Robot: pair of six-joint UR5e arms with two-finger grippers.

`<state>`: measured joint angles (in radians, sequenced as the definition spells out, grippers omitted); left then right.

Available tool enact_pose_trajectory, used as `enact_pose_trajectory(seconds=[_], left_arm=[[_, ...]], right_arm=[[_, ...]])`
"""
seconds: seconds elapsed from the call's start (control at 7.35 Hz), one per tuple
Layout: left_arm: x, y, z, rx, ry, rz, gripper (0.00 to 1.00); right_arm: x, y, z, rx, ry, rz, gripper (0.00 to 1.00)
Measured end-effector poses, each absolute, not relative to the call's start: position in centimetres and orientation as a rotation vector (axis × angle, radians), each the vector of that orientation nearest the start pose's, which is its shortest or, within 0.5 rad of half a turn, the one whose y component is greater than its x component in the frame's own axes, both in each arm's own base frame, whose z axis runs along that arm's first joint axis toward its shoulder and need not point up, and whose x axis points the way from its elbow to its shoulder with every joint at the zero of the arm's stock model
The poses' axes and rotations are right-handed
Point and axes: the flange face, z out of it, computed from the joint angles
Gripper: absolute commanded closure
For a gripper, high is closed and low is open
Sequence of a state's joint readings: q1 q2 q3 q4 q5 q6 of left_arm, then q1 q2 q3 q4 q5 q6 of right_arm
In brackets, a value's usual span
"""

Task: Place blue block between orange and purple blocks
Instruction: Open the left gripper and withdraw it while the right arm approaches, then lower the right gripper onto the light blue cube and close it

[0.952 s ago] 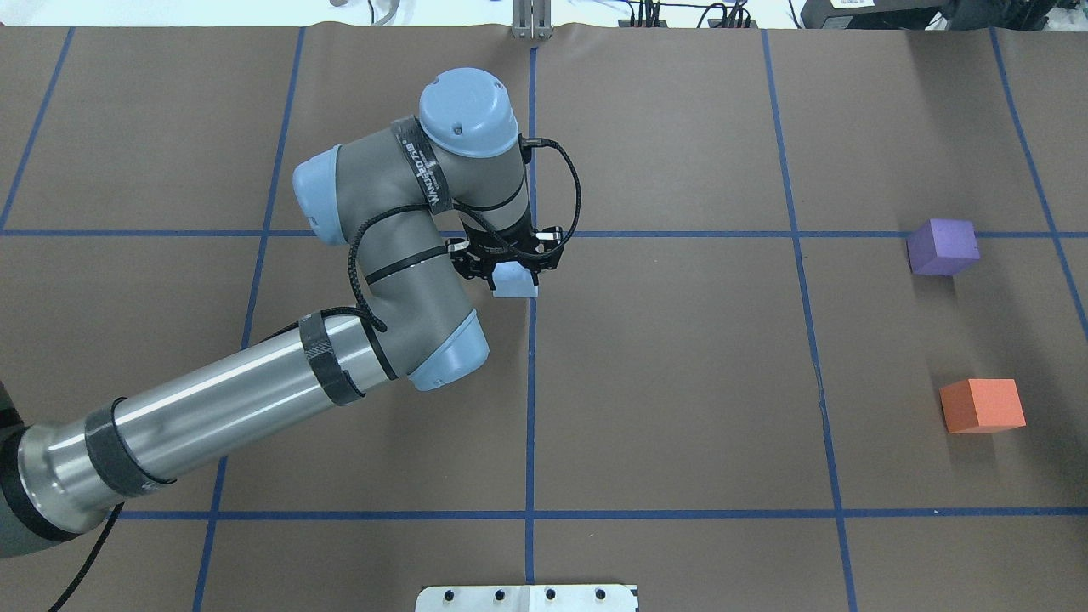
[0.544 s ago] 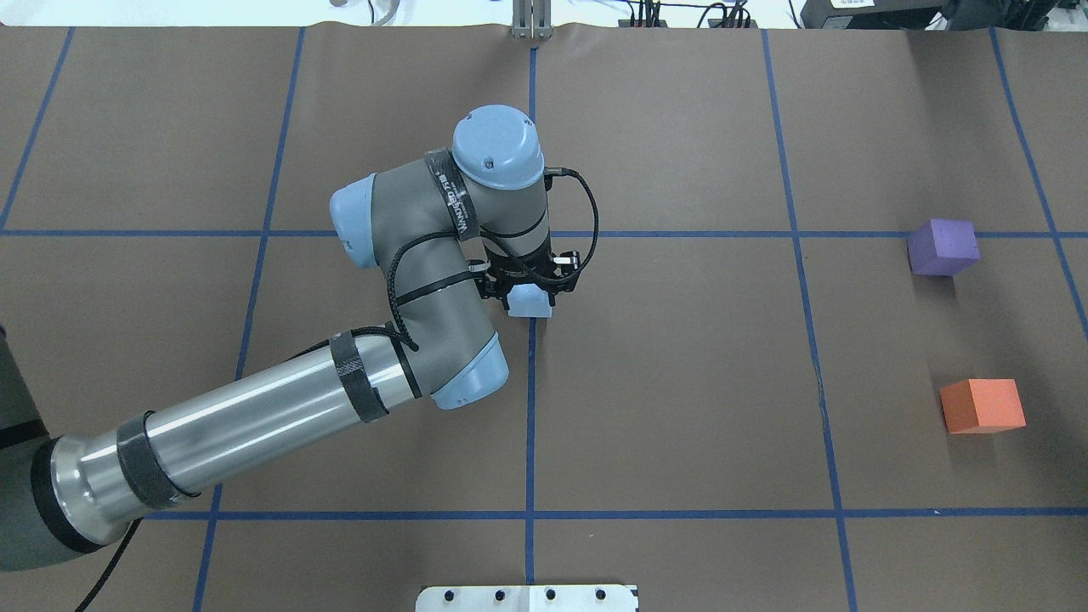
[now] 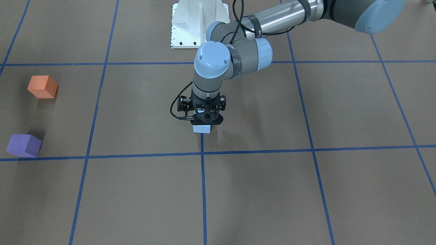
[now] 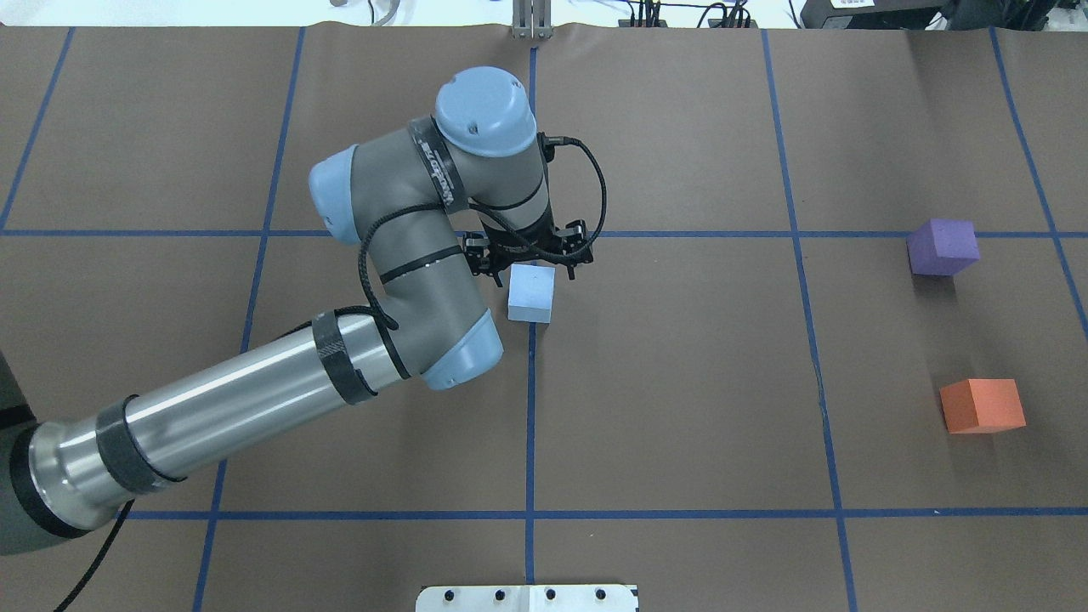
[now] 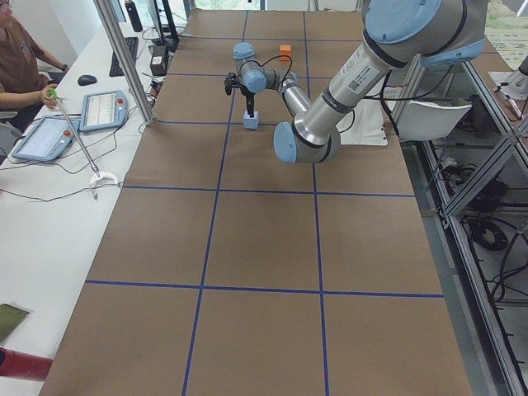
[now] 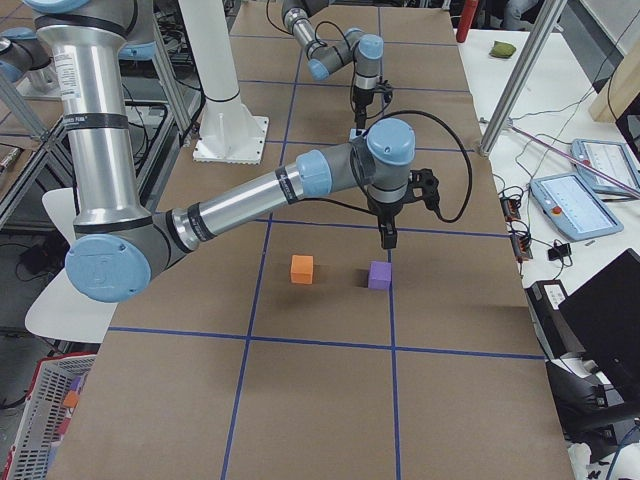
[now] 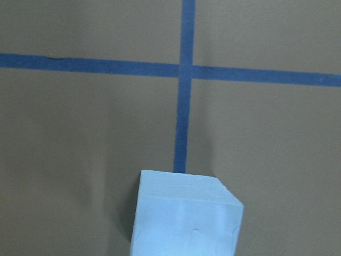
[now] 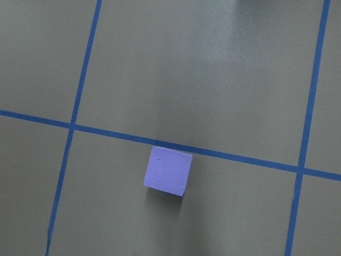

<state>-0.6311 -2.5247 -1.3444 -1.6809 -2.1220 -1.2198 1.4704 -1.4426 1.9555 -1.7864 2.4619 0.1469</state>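
The light blue block (image 4: 531,293) sits on the brown table at the centre grid line, also in the left wrist view (image 7: 186,218) and the front view (image 3: 201,129). My left gripper (image 4: 534,270) hovers just above it, pointing down, and looks open with its fingers off the block. The purple block (image 4: 942,246) and the orange block (image 4: 982,405) stand far right with a gap between them. My right gripper (image 6: 386,238) hangs high over the purple block (image 8: 168,172). It shows only in the exterior right view, so I cannot tell its state.
The white robot base plate (image 3: 199,23) is at the near table edge. Blue tape lines grid the table. An operators' desk with tablets (image 5: 103,110) and a metal post (image 5: 124,62) run along the far side.
My left arm carried the blue block right to the centre line, then the gripper let go and rose. The block now rests on the table with its top uncovered.
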Motion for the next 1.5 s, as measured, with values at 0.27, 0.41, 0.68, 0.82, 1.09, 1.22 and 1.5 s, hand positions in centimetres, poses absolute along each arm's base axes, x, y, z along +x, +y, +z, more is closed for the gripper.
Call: enact_pose_trajectory(seconds=[0.27, 0.41, 0.68, 0.82, 1.09, 1.22, 1.5], left_arm=[[47.6, -54.0, 14.4, -0.068, 1.024, -0.056, 0.0], [42.7, -54.1, 17.4, -0.024, 1.027, -0.044, 0.0], [32.9, -53.5, 25.8, 0.072, 0.976, 0.004, 0.0], [28.4, -53.4, 30.0, 0.107, 0.936, 0.027, 0.0], [21.0, -53.4, 37.2, 0.15, 0.858, 0.068, 0.0], [18.0, -53.1, 40.2, 0.164, 0.825, 0.097, 0.0], [14.3, -52.8, 44.0, 0.185, 0.777, 0.154, 0.0]], right_arm=[[-5.8, -51.4, 31.2, 0.121, -0.921, -0.078, 0.0], [-10.9, -51.2, 25.8, 0.091, -0.922, -0.052, 0.0], [-24.8, -48.9, 16.6, 0.051, -0.882, -0.009, 0.0], [-31.7, -47.5, 13.8, 0.041, -0.852, 0.003, 0.0], [-42.4, -46.2, 12.6, 0.023, -0.846, 0.039, 0.0], [-47.2, -45.6, 13.8, 0.032, -0.836, 0.053, 0.0], [-54.0, -45.4, 16.8, 0.035, -0.824, 0.067, 0.0]])
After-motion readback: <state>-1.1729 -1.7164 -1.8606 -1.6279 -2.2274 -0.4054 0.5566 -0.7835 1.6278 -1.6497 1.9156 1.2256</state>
